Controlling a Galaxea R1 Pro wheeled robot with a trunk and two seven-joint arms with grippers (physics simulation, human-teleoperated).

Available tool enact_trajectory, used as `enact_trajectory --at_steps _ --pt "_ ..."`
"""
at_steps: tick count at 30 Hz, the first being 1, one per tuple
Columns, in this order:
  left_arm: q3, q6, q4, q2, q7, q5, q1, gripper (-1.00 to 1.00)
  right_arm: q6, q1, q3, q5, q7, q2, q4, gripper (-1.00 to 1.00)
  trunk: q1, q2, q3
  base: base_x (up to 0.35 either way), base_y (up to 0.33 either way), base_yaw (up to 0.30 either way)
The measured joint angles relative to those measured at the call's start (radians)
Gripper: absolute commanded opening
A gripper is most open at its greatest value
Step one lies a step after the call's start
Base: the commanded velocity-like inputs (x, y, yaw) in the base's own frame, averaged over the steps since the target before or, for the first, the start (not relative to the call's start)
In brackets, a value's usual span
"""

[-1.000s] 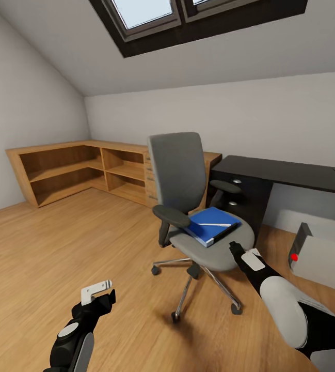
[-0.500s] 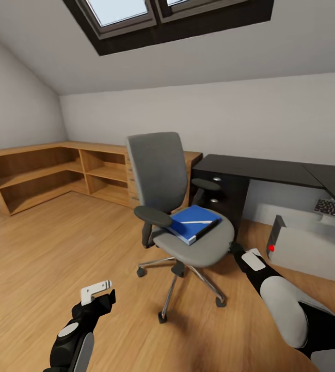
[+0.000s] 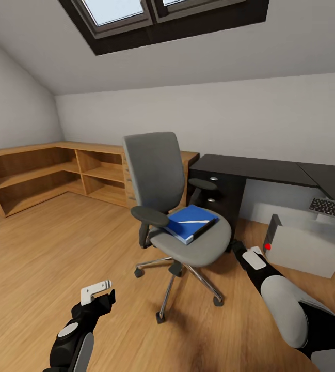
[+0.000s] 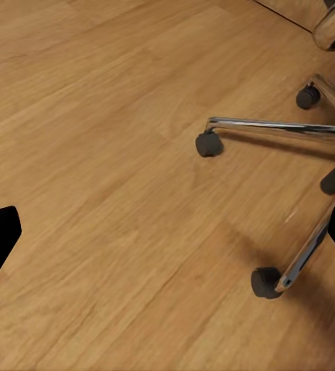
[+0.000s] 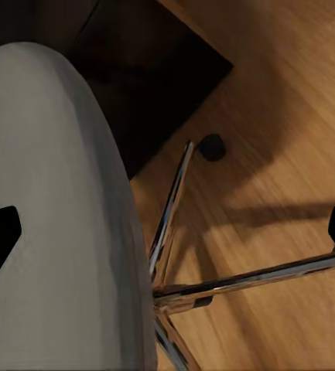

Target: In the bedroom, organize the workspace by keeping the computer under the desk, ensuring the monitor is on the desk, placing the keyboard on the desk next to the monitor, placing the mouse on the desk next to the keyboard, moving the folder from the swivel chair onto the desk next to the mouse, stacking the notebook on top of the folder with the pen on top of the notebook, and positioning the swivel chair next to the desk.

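Observation:
The swivel chair (image 3: 156, 166) stands mid-room on the wood floor, its grey seat (image 3: 208, 245) carrying the blue folder (image 3: 185, 221). A pale pen (image 3: 194, 222) lies on the folder, and a dark edge shows along the folder's right side. Behind the chair runs the black desk (image 3: 255, 168). The light-grey computer (image 3: 306, 249) lies on the floor to the right, and the keyboard (image 3: 333, 208) sits just beyond it. My right gripper (image 3: 235, 246) (image 5: 171, 232) is open beside the seat's right edge. My left gripper (image 3: 98, 292) (image 4: 171, 232) is open, low over the floor near the chair's casters (image 4: 207, 144).
A light-wood shelf unit (image 3: 48, 173) lines the left wall and corner. The chair's chrome star legs (image 4: 279, 125) (image 5: 240, 280) spread over the floor between my arms. The desk's drawer unit (image 3: 223, 195) stands right behind the seat. A skylight (image 3: 157, 18) is overhead.
The head view has turned right, so the chair sits further left in the picture and the keyboard and more desk have come into sight. Both arms keep their pose.

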Motion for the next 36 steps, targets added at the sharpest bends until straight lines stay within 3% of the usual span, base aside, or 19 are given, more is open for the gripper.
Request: enact_trajectory --at_steps 4,11,22,36 --pt "0.000 0.000 0.000 0.000 0.000 0.000 0.000 1.00 0.000 0.000 0.000 0.001 -0.002 -0.004 -0.014 1.00 0.000 0.000 0.000 0.000 0.000 0.000" --pt "0.000 -0.001 0.000 0.000 0.001 0.000 0.000 1.00 -0.004 0.000 0.000 0.000 -0.001 -0.039 -0.021 1.00 0.000 0.000 0.000 0.046 0.000 0.000" --pt "0.000 -0.002 0.000 0.001 0.003 0.000 0.000 1.00 -0.005 0.000 -0.002 0.000 -0.002 -0.061 -0.015 1.00 0.000 0.000 0.000 0.151 0.000 0.000" --pt "0.001 -0.003 -0.001 0.002 0.003 -0.001 0.000 1.00 0.000 0.000 -0.005 -0.003 -0.007 -0.066 -0.012 1.00 0.000 0.000 0.000 0.159 0.000 0.000"
